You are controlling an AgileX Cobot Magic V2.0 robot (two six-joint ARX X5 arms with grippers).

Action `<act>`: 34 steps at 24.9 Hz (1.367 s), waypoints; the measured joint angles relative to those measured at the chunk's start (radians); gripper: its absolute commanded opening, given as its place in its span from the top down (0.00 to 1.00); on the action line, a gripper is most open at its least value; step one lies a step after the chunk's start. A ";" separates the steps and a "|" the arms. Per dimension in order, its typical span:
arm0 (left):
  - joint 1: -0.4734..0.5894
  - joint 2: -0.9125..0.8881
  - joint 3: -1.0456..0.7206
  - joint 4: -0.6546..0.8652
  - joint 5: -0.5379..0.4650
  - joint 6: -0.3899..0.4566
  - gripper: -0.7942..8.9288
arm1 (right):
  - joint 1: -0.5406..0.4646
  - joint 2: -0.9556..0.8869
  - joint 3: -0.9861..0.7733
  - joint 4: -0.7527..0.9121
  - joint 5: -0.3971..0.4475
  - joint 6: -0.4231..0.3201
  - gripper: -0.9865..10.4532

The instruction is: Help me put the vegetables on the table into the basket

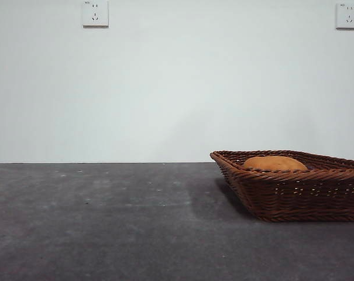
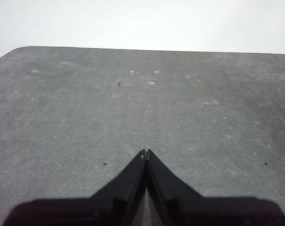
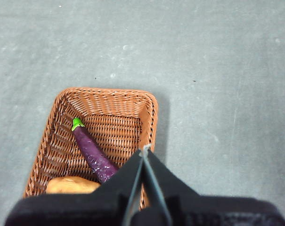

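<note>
From the right wrist view, the right gripper (image 3: 144,150) hangs above the basket (image 3: 151,117) with its jaws clenched tip to tip and nothing between them, so it carries no load. Directly beneath and just beyond those tips lies the eggplant (image 3: 91,149), stretched slantwise on the woven floor with its green stem pointing toward the far end; its other end passes under the jaws and is hidden. Beside it, at the near end of the basket, sits the potato (image 3: 71,184), close to the eggplant, though contact cannot be made out. Both lie low inside the flared walls, which is likely why they stay put. The corn cob shows in none of the views; part of the basket's near end is covered by the gripper, so it cannot be said whether it lies there. The left gripper (image 2: 146,153) waits over bare desk (image 2: 85,117), jaws also clenched and empty, with no vegetable near it. In the low front view the basket stands at the right on the desk, and only the potato's rounded top (image 1: 275,163) rises over the braided rim; a dark tip of an arm shows at the top right corner. Judging by the open desk, little or nothing seems left to collect.
</note>
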State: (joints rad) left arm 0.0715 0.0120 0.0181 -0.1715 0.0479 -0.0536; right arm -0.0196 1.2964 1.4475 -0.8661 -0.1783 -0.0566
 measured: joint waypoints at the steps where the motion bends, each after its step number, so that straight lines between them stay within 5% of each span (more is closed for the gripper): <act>1: 0.000 0.000 0.000 0.000 0.000 0.000 0.92 | 0.000 0.000 0.000 0.000 0.000 0.000 0.91; 8: 0.000 0.004 0.000 0.000 0.000 0.000 0.92 | 0.000 0.000 0.000 0.000 0.007 0.000 0.91; 14: 0.000 0.004 0.000 0.000 0.000 0.000 0.92 | 0.000 -0.106 0.000 -0.004 0.335 0.000 0.91; 27: 0.000 0.004 0.000 0.000 0.000 0.000 0.92 | -0.001 -0.604 -0.032 -0.023 0.349 0.000 0.91; 34: 0.000 0.004 0.000 0.000 0.000 0.000 0.92 | -0.001 -0.803 -0.283 0.115 0.373 0.021 0.91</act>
State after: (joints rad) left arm 0.0715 0.0158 0.0181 -0.1711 0.0479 -0.0536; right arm -0.0204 0.4938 1.1648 -0.7513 0.1947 -0.0360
